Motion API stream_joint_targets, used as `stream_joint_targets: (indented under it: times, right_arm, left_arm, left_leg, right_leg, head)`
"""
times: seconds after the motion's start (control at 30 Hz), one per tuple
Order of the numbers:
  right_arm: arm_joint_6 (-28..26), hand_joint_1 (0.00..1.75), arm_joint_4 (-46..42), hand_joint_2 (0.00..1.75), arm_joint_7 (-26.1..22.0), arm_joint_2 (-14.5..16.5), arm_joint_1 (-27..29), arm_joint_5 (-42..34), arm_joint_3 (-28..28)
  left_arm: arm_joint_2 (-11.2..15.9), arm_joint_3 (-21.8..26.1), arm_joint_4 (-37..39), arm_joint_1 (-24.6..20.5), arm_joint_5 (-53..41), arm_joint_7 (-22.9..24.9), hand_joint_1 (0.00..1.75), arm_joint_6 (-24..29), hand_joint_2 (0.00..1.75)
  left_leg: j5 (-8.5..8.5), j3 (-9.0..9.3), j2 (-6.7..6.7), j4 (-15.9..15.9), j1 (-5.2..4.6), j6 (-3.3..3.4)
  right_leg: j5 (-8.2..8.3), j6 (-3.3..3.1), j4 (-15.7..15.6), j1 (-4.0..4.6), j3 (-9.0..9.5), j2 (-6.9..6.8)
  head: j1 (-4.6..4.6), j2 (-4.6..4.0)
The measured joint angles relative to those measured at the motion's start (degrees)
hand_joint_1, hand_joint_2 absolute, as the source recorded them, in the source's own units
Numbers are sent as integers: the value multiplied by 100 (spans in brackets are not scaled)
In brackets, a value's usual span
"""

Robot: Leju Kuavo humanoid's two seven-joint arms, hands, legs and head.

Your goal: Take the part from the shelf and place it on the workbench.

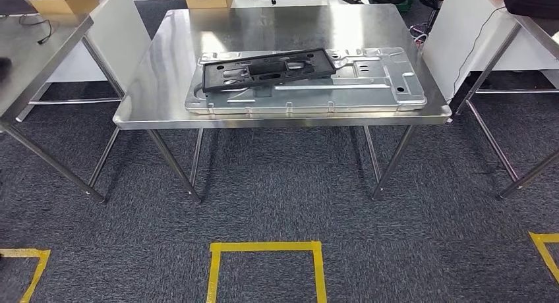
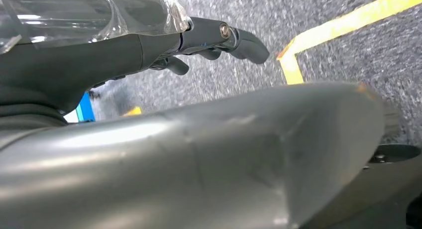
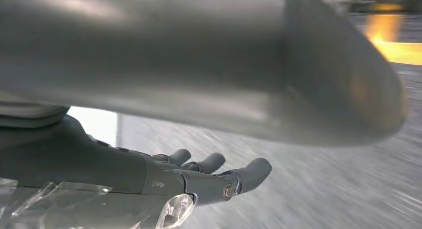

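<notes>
On the workbench (image 1: 158, 79) one black part (image 1: 267, 69) lies across one silver panel (image 1: 369, 85); left hand (image 2: 149, 50) and right hand (image 3: 164, 179) hold nothing, fingers loosely extended

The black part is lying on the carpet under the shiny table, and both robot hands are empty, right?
Not quite. The black part isn't on the carpet; in the head view it lies on the silver panel on top of the shiny table. The rest holds: the wrist views show the left hand and right hand holding nothing.
</notes>
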Motion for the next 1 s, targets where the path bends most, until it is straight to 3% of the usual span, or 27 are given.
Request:
stream_joint_targets:
  times: [0.03,0.07,0.1,0.17,0.23,0.3,0.33,0.4,0.43,0.5,0.53,0.57,0.6,0.63,0.7,0.77,0.83,0.9,0.93,1.0]
  right_arm:
    - [-13,0,96,0,55,45,52,-23,-133]
    - [-34,0,184,0,85,90,90,-32,-257]
    - [-64,0,264,0,92,136,116,-38,-374]
    - [-143,0,388,0,57,220,140,-68,-571]
    - [-217,0,491,0,-10,302,164,-116,-750]
    - [-253,0,576,0,-66,370,172,-146,-906]
    - [-258,0,610,0,-85,397,166,-156,-973]
    - [-275,0,674,0,-113,430,163,-165,-1098]
    - [-285,0,711,0,-127,438,166,-177,-1156]
    - [-302,0,787,0,-150,453,179,-206,-1266]
    - [-308,0,819,0,-160,457,187,-219,-1311]
    - [-317,0,847,0,-169,459,194,-230,-1354]
    - [-329,0,870,0,-178,461,199,-245,-1394]
    - [-341,0,891,0,-186,462,201,-260,-1431]
    - [-364,0,930,0,-206,464,199,-299,-1500]
    - [-382,0,961,0,-232,471,201,-331,-1556]
    - [-396,0,974,0,-249,485,201,-355,-1596]
    - [-405,0,982,0,-254,500,196,-373,-1631]
    - [-409,0,990,0,-255,508,197,-380,-1651]
    - [-416,0,1014,0,-254,517,206,-390,-1690]
  left_arm:
    - [0,9,0,-4,0,22,0,15,0]
    - [0,17,0,-5,-2,41,0,31,0]
    - [0,23,0,-2,-5,58,0,46,0]
    - [6,30,0,-6,-13,73,0,62,0]
    - [21,42,0,-39,-14,67,0,70,0]
    - [32,61,0,-72,-10,54,0,73,0]
    - [32,69,0,-71,-8,49,0,73,0]
    - [34,86,0,-51,-6,40,0,74,0]
    - [33,97,0,-41,-5,32,0,74,0]
    - [32,117,0,-36,-5,2,0,75,0]
    - [31,125,0,-33,-5,-14,0,75,0]
    - [31,129,0,-27,-5,-27,0,76,0]
    - [31,132,0,-21,-5,-34,0,78,0]
    - [31,134,0,-19,-5,-40,0,81,0]
    - [31,138,0,-33,-7,-51,0,93,0]
    - [31,139,0,-59,-10,-58,0,120,0]
    - [32,140,0,-70,-13,-63,0,151,0]
    - [34,139,0,-61,-14,-79,0,169,0]
    - [35,139,0,-61,-15,-94,0,172,0]
    - [34,138,0,-71,-19,-128,0,176,0]
  left_leg:
    - [-98,-76,1,334,-6,-9]
    - [-71,-70,5,499,-11,-8]
    - [59,52,15,430,-20,8]
    - [344,611,136,-336,-66,91]
    - [399,1149,337,-1188,-142,200]
    - [356,1290,386,-1499,-191,266]
    - [377,1274,339,-1528,-177,290]
    - [450,1236,253,-1570,-142,347]
    - [494,1205,210,-1584,-123,373]
    - [560,1113,119,-1575,-124,396]
    - [588,1070,67,-1567,-124,389]
    - [612,1029,13,-1553,-118,376]
    - [631,993,-42,-1533,-109,359]
    - [644,960,-99,-1506,-97,340]
    - [657,890,-209,-1428,-88,295]
    - [677,813,-301,-1365,-94,228]
    - [724,756,-401,-1354,-79,142]
    - [636,664,-350,-1211,-60,80]
    - [476,548,-262,-964,-57,56]
    - [16,190,-76,-132,-52,8]
  right_leg:
    - [35,-5,4,15,-47,-32]
    - [67,-8,9,33,-93,-72]
    - [94,-8,16,50,-135,-114]
    - [130,-1,29,78,-182,-197]
    - [153,24,41,105,-192,-297]
    - [176,67,50,117,-197,-415]
    - [178,95,60,119,-203,-455]
    - [20,163,247,106,-286,-325]
    - [-178,194,526,92,-406,-201]
    - [-667,238,1383,62,-763,-10]
    - [-819,252,1747,54,-907,11]
    - [-853,264,1912,46,-959,16]
    - [-762,275,1819,34,-884,22]
    - [-580,281,1490,16,-693,46]
    - [-228,284,603,-23,-212,262]
    - [-117,251,166,-32,-8,444]
    - [-103,177,158,-14,-31,378]
    - [-55,86,152,-19,-54,245]
    - [-31,46,143,-29,-74,170]
    - [-4,8,142,-21,-122,26]
  head:
    - [-7,0]
    - [-11,0]
    - [-14,0]
    - [-22,0]
    - [-36,0]
    - [-51,0]
    - [-56,0]
    - [-57,0]
    - [-54,0]
    - [-49,0]
    - [-48,0]
    - [-47,0]
    - [-46,0]
    - [-45,0]
    - [-37,0]
    - [-35,0]
    - [-39,0]
    - [-43,0]
    - [-46,0]
    - [-53,0]
